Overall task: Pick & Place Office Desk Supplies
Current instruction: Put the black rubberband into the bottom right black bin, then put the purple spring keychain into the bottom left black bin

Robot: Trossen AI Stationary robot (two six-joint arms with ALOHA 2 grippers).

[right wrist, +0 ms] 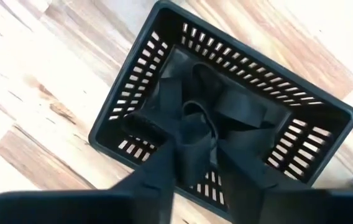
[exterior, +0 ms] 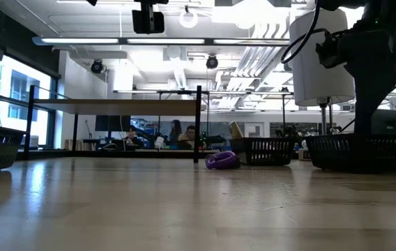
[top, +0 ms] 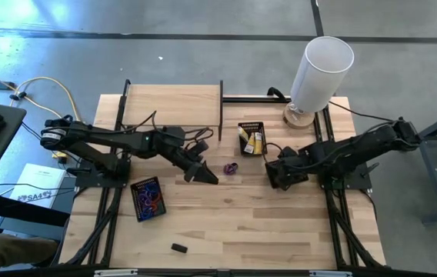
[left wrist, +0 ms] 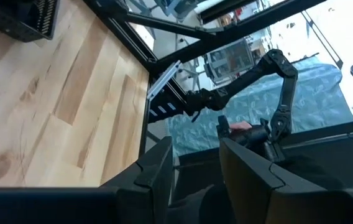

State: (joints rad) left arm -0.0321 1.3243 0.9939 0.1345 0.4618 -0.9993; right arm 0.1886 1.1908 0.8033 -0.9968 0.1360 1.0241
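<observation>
A purple loop (top: 231,168) lies on the bare wood at the table's middle, also plain in the low view (exterior: 222,160). My left gripper (top: 209,177) hovers just left of it, nearly level, open and empty (left wrist: 195,177). My right gripper (top: 284,175) points down into a black mesh tray (right wrist: 136,74), fingers apart (right wrist: 196,174). Black bands (right wrist: 238,106) lie piled on that tray's floor just below the fingertips. Whether a tip touches one, I cannot tell. A small black block (top: 178,248) rests on the table near the front edge.
A mesh tray (top: 243,125) with yellow packets stands at the far middle. Another tray (top: 135,201) at the left holds coloured loops. The tall white cylinder (top: 318,69) stands at the far right. A raised wooden shelf (top: 172,104) spans the far left.
</observation>
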